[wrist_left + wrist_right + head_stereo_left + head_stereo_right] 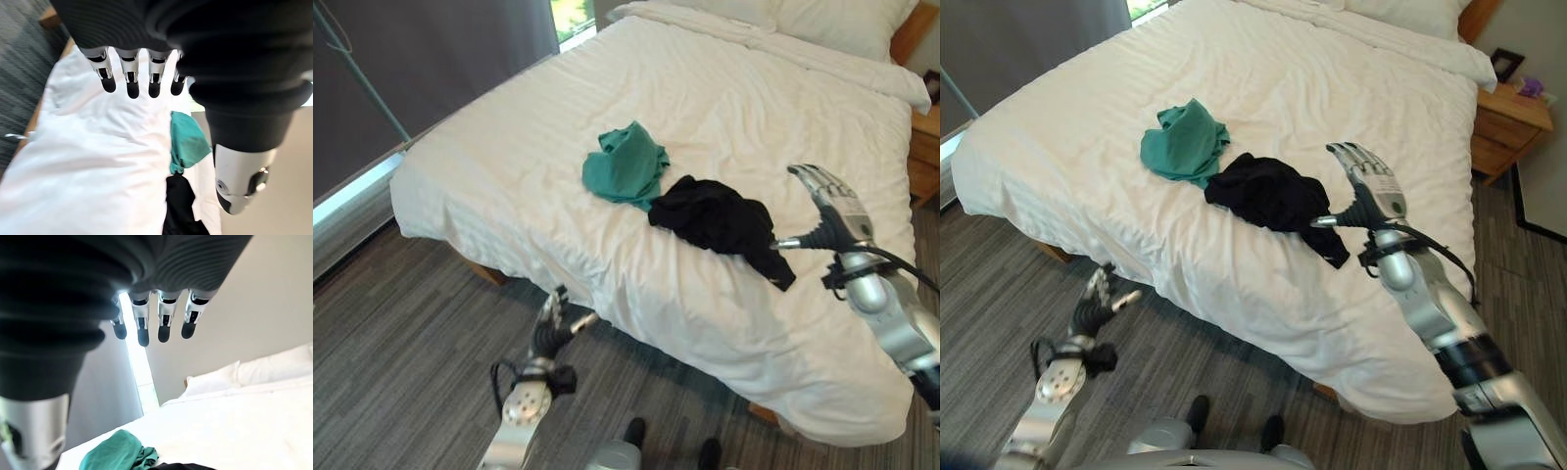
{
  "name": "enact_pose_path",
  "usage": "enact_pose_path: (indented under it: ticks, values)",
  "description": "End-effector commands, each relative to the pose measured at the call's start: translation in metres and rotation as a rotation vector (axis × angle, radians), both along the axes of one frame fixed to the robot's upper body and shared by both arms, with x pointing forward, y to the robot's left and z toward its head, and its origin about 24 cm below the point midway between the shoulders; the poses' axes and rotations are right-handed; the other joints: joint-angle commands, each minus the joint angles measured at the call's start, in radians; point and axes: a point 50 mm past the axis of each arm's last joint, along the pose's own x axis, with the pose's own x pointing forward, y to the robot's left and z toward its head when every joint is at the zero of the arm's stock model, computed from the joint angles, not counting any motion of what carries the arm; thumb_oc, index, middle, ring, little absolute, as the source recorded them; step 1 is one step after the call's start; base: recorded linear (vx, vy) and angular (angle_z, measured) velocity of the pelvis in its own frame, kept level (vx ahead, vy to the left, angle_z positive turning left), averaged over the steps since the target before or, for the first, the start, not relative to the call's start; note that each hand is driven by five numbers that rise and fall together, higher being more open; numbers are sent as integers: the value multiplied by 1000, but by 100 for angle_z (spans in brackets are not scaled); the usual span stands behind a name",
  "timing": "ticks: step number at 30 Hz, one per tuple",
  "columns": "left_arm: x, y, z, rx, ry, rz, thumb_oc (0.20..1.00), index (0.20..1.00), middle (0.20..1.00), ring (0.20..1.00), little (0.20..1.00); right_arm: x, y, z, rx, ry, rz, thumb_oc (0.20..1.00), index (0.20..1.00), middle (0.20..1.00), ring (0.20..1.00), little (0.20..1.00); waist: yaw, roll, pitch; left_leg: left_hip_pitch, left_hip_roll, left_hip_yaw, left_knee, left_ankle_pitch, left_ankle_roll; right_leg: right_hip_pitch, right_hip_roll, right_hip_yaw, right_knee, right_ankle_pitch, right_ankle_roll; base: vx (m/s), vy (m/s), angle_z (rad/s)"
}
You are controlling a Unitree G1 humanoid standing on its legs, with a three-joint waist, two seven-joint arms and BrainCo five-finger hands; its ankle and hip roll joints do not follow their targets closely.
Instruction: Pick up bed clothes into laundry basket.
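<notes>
Nearest, the left hand [551, 321] hangs over the floor [401, 323], fingers loosely spread, empty. On the bed [724, 88], the right hand [1368, 186] hovers, fingers straight, beside the black garment [720, 220]. Just beyond-left, touching it, lies a teal garment [626, 164].

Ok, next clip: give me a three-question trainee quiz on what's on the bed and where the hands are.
1. True or false: the black garment lies touching the green garment on the white bed.
2. Which hand is raised beside the black garment?
A. the right hand
B. the left hand
C. both
3. Fill in: the right hand's fingers are ____ and hold nothing.

Key:
1. True; their edges meet.
2. A; the left hand hangs low over the floor by the bed's edge.
3. Straight, meaning open.
</notes>
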Motion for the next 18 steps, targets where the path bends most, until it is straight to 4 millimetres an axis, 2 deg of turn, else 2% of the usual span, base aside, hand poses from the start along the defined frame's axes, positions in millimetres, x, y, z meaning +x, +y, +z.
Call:
enact_pose_path:
  ticks: [1,2,3,4,5,6,7,8,10,13,18]
  values:
    - [12,-11,13,-52,-85,-78,1000,1000,1000,1000,1000,18,-6,11,12,2,-48,1000,1000,1000,1000,1000,66,-22,-44,-3,43,67,11,-18,-33,75,-29,-27,14,-22,55,69,-12,47]
    - [13,-11,13,-53,-87,-75,1000,1000,1000,1000,1000,20,-5,11,11,0,-44,1000,1000,1000,1000,1000,61,-21,-43,-4,43,66,11,-18,-33,75,-29,-29,14,-22,55,123,-24,44]
    - [11,-10,10,-54,-67,-89,1000,1000,1000,1000,1000,38,-9,2,-8,65,-124,1000,1000,1000,1000,1000,88,-27,-43,-18,39,44,11,-10,-40,74,-25,-49,14,-27,54,108,-17,40]
    - [12,-10,11,-50,-67,-96,1000,1000,1000,1000,1000,47,-14,0,0,93,-180,1000,1000,1000,1000,1000,103,-28,-38,-33,37,30,11,-3,-44,67,-22,-61,14,-30,53,106,-17,20]
    - [14,-10,11,-45,-68,-104,1000,1000,1000,1000,1000,52,-19,-2,10,116,-229,1000,1000,1000,1000,1000,121,-28,-30,-52,34,17,11,5,-49,59,-19,-71,14,-32,53,19,-5,33]
    - [14,-9,12,-45,-70,-102,1000,1000,1000,1000,1000,53,-18,-1,10,114,-227,1000,1000,1000,1000,1000,117,-29,-31,-55,33,15,11,6,-49,57,-19,-72,14,-32,53,-35,3,52]
    - [20,-10,13,-30,-75,-125,1000,1000,1000,1000,1000,60,-27,-9,59,169,-310,1000,1000,1000,1000,1000,149,-23,-15,-109,28,-14,11,26,-62,29,-17,-100,14,-38,54,-57,0,70]
    - [24,-11,15,-24,-83,-137,1000,1000,1000,1000,1000,61,-34,-9,78,183,-350,1000,1000,1000,1000,1000,160,-22,-10,-140,24,-29,11,37,-70,11,-17,-118,14,-41,54,-50,1,64]
    - [31,-14,16,-12,-88,-168,1000,1000,1000,1000,1000,58,-49,-21,71,238,-446,1000,1000,1000,1000,1000,172,-17,-6,-202,18,-55,11,50,-85,-28,-15,-151,14,-48,54,2,-12,74]
    - [35,-15,8,26,-50,-192,1000,1000,1000,1000,1000,46,-73,-47,41,319,-590,1000,1000,1000,1000,1000,193,5,1,-262,8,-68,11,63,-103,-67,-13,-179,14,-65,55,42,9,56]
    - [39,3,6,98,-41,-122,1000,1000,1000,1000,1000,31,-96,-63,166,361,-708,1000,1000,1000,1000,1000,190,35,-9,-302,2,-59,11,69,-114,-94,-19,-179,14,-74,63,56,32,14]
